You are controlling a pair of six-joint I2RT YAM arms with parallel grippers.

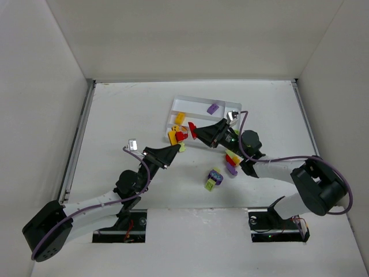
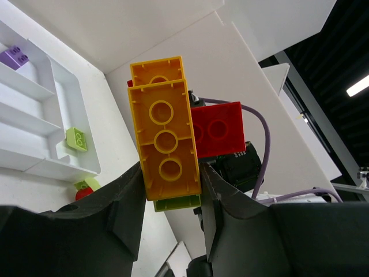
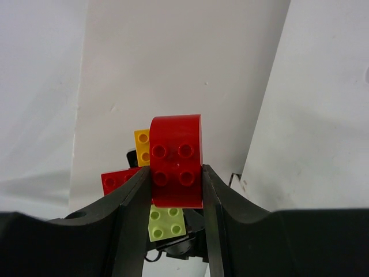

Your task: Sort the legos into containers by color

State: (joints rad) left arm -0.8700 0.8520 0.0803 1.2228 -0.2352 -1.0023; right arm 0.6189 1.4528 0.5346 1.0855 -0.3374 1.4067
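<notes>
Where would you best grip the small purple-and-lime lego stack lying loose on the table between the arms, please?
I'd come straight down and pinch across the stack's narrow width, near the purple-lime join; it lies flat, with bare table along both long sides.

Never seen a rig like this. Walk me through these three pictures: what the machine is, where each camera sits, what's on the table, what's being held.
Two robot arms are bolted at the near edge of a white table, each ending in a two-finger gripper. The overhead view looks down from behind them. The other two views come from wrist cameras, so the dark shapes at the bottom are the fingers. The left gripper pinches a yellow-orange brick; the right gripper pinches a round red brick. The left piece is part of a clump between the arms, apart from the right piece. A white divided tray holds a purple brick and a few others. Beside it lie loose bricks.
</notes>
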